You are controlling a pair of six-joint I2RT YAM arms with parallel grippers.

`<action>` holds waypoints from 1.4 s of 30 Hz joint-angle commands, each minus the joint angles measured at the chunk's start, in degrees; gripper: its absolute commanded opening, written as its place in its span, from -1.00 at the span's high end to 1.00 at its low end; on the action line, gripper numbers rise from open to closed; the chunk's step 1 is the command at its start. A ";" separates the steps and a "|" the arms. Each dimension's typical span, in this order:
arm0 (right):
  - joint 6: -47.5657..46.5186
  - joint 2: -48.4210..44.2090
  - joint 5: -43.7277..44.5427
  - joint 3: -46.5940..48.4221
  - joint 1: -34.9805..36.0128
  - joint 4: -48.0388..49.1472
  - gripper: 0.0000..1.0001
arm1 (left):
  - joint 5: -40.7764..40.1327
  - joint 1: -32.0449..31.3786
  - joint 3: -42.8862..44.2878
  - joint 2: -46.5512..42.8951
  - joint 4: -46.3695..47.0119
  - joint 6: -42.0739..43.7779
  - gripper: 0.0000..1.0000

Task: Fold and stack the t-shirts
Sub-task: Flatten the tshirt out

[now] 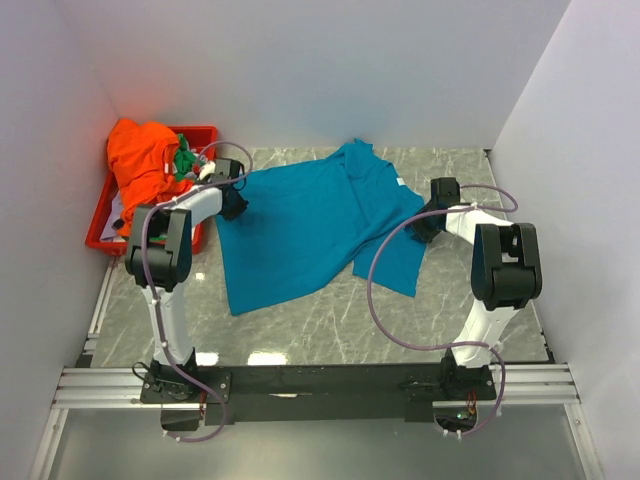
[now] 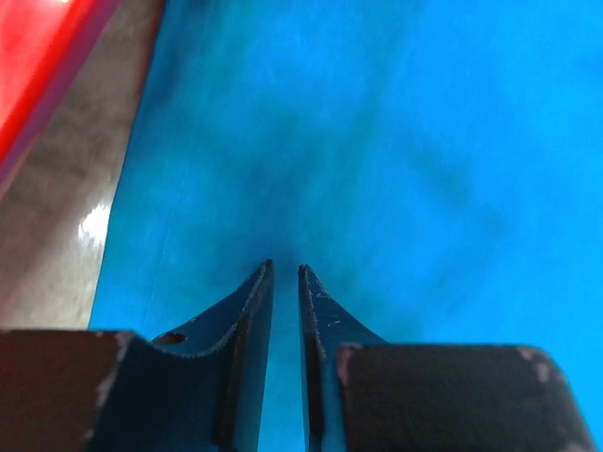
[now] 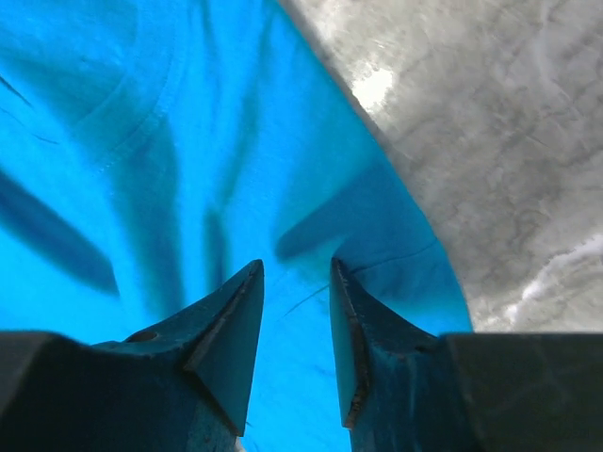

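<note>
The task looks barely begun, as I judge it: no shirt is folded and no stack exists yet. The teal-blue t-shirt (image 1: 300, 230) lies opened out across the middle of the marble table (image 1: 330, 320), mostly flat. Its far part, towards twelve o'clock, is rumpled, and one flap at four o'clock is doubled loosely rather than folded neatly. The orange t-shirt (image 1: 140, 155) sits heaped at the ten o'clock corner of the overhead view, in and over the red tray (image 1: 98, 240), with the green t-shirt (image 1: 185, 158) bunched just beside it at its three o'clock. Neither has been laid out. The left gripper (image 2: 284, 270) hangs at the teal shirt's nine o'clock edge, its jaws drawn close with only a slit between them; whether cloth is nipped there I cannot tell. The right gripper (image 3: 295, 266) is over the shirt's three o'clock side, jaws parted, with a crease of cloth and the hem beneath them. What remains, by my reckoning, is all of it: smoothing and folding the teal shirt, then bringing out, folding and stacking the other two
</note>
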 commanded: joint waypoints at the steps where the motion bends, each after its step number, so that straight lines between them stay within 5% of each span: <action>1: 0.20 0.83 3.55 1.61 0.01 -8.01 0.20 | -1.43 0.57 4.10 2.64 -2.40 3.35 0.55; 14: 0.55 -6.46 8.12 -8.48 -0.07 -11.98 0.35 | 0.06 1.01 10.61 9.24 -3.10 6.43 0.59; 33: 5.73 -34.05 8.56 -34.23 -0.25 -9.16 0.33 | 4.10 1.10 8.50 8.80 -1.43 10.38 0.54; 38: 1.88 -40.38 6.81 -30.13 -0.07 -7.86 0.30 | 6.03 1.10 8.85 7.66 -1.08 10.82 0.49; 42: -5.15 -35.57 3.81 -19.09 0.10 -4.68 0.21 | 8.58 0.92 8.59 5.21 0.32 11.52 0.34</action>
